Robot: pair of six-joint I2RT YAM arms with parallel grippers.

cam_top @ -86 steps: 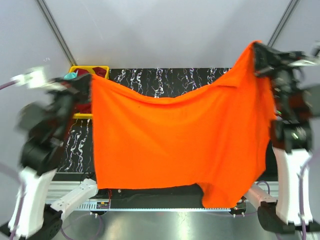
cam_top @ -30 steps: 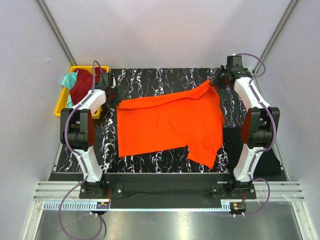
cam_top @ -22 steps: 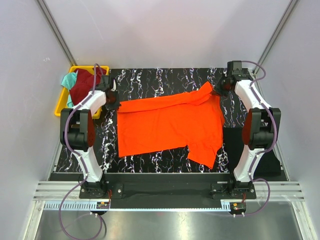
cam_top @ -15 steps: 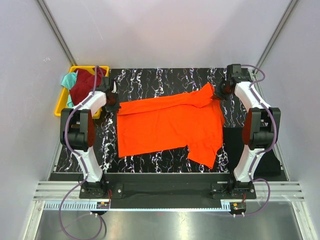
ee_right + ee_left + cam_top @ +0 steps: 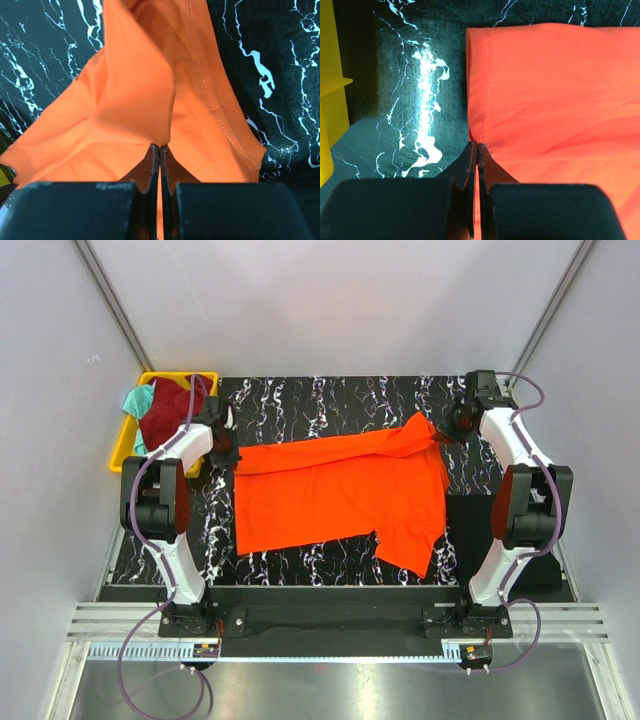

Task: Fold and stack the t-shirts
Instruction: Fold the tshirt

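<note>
- Cloth: orange t-shirt (image 5: 340,490) lies spread on the marbled table (image 5: 300,400), its far edge ridged toward the right.
- Left gripper (image 5: 475,149) is pinched tight on the hemmed corner; right gripper (image 5: 159,148) is clamped on a raised fold.
- Judgement: draw the corners apart evenly and low, and flatten the ridge before release.

Black marbled table (image 5: 330,400): orange t-shirt (image 5: 340,490) spread across; yellow bin (image 5: 165,375) far-left edge.

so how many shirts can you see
3: orange shirt spread on the table; dark red garment and teal garment bunched in the yellow bin. Others may be hidden under them.
</note>
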